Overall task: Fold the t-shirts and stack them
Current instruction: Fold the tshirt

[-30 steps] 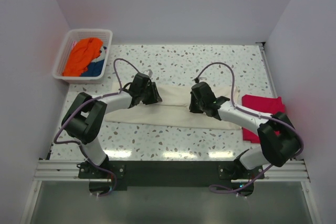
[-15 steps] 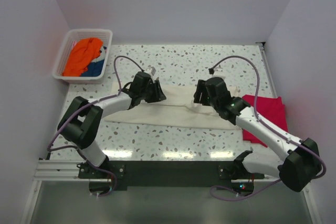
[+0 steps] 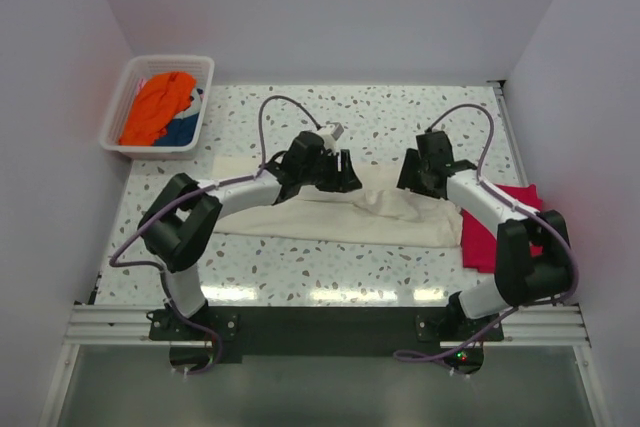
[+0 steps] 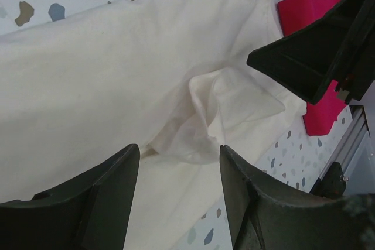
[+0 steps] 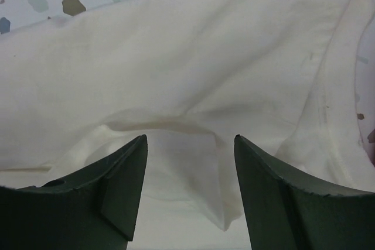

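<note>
Left tool and right tool hover with fingers spread, holding nothing, just above a cream t-shirt. That shirt lies across the middle of the desk as a long band with a rumpled bump near its right end, so its folding looks only partly done. A red t-shirt sits folded at the right, touching the cream one's end. An orange t-shirt and a blue t-shirt wait heaped in a white basket, far left.

Cream t-shirt, crimson t-shirt, orange t-shirt, blue t-shirt, speckled table.
</note>
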